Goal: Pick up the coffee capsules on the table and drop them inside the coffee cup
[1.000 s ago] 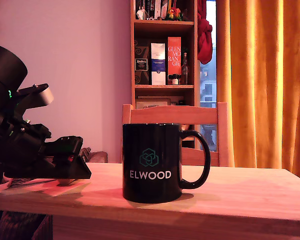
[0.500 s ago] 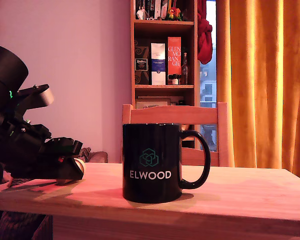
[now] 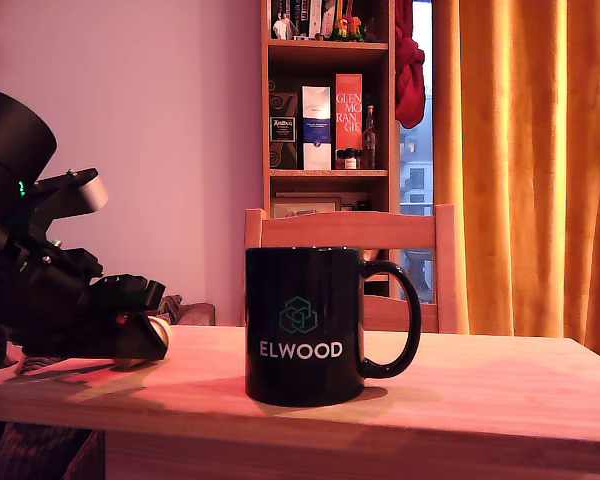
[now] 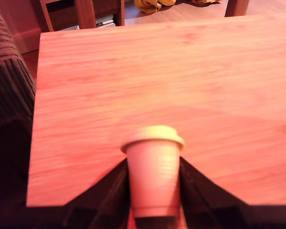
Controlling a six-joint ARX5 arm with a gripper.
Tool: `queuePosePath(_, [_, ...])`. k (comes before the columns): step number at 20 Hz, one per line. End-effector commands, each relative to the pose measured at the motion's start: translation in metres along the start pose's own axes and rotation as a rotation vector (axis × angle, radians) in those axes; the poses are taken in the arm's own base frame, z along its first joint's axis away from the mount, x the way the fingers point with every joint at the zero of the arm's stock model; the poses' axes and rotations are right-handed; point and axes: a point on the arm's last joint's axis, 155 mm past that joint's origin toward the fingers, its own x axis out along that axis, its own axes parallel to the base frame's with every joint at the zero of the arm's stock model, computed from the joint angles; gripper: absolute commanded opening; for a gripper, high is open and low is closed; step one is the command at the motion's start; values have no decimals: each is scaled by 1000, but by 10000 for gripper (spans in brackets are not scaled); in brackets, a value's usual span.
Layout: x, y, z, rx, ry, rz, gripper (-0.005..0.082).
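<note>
In the exterior view my black gripper (image 3: pixel 148 335) hangs low over the table (image 3: pixel 480 385) at the view's left, shut on a pale cream coffee capsule (image 3: pixel 159 329) whose tip peeks out. The wrist view shows that capsule (image 4: pixel 155 181), tapered with a wider rim, clamped between my two dark fingers (image 4: pixel 115 186), with bare table (image 4: pixel 157 71) beyond it. The glossy black coffee cup (image 3: pixel 302 325) with white "ELWOOD" lettering stands upright mid-table, to the exterior view's right of my gripper and apart from it, handle pointing right. Its inside is hidden.
A wooden chair back (image 3: pixel 348 228) rises behind the cup, with a bookshelf (image 3: pixel 328 100) and orange curtain (image 3: pixel 525 160) further back. Dark ribbed fabric (image 4: pixel 7 95) lies beside the table's edge in the wrist view.
Since a second ago my gripper has closed without moving from its place, and the capsule now shows in its jaws. It has held still for the last half second.
</note>
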Motion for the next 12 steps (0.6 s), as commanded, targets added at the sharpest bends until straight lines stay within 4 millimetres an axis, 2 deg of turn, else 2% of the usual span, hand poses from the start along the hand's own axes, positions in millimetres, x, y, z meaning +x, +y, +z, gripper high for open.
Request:
queuePosePath(1, [-3, -3, 3, 5, -8, -16, 74])
queuePosePath(5, [-25, -16, 41, 15, -97, -64, 74])
queuePosePath(10, [-78, -39, 102, 34, -263, -146, 74])
queuePosePath(12, [-97, -42, 119, 42, -323, -151, 74])
